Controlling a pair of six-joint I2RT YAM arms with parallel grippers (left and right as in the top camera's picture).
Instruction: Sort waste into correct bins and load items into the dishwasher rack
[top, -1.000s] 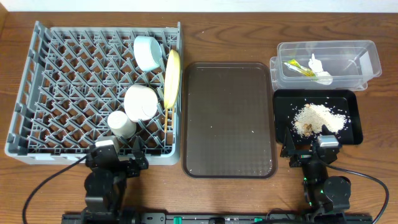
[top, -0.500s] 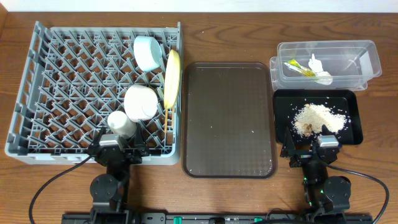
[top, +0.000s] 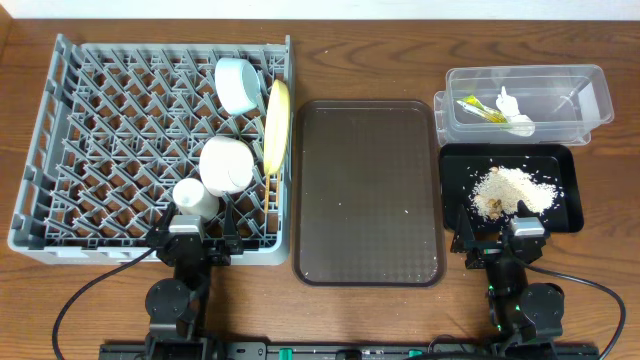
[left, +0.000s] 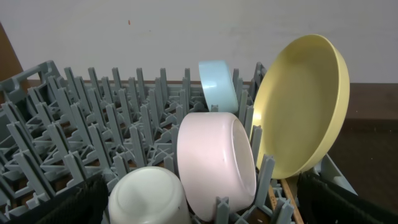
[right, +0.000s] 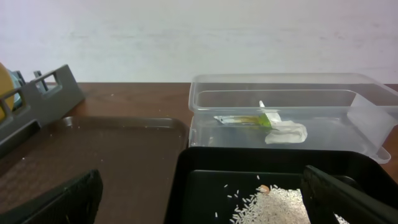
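white cup (left: 146, 199) just ahead of left gripper (top: 196, 234), rice crumbs (top: 512, 188) before right gripper (top: 502, 238)

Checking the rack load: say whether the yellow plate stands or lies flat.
On edge: the yellow plate stands nearly upright in the dishwasher rack.

The dishwasher rack (top: 100, 130) is plain grey, its pegs forming a diamond lattice. Inside it the plate (left: 305, 106) is pale yellow, the light-blue bowl (left: 217, 87) a soft sky shade, the white bowl (left: 214, 155) faintly pinkish (seen from the left wrist), and the cup (left: 146, 196) white. The serving tray (top: 368, 190) is dark brown and finely stippled. The clear tub (top: 560, 90) shows a green-and-yellow wrapper (top: 478, 110) and white scraps (top: 512, 103). The glossy black tray (top: 565, 205) carries beige crumbs (top: 512, 188), and the table (top: 400, 50) is brown with wood grain
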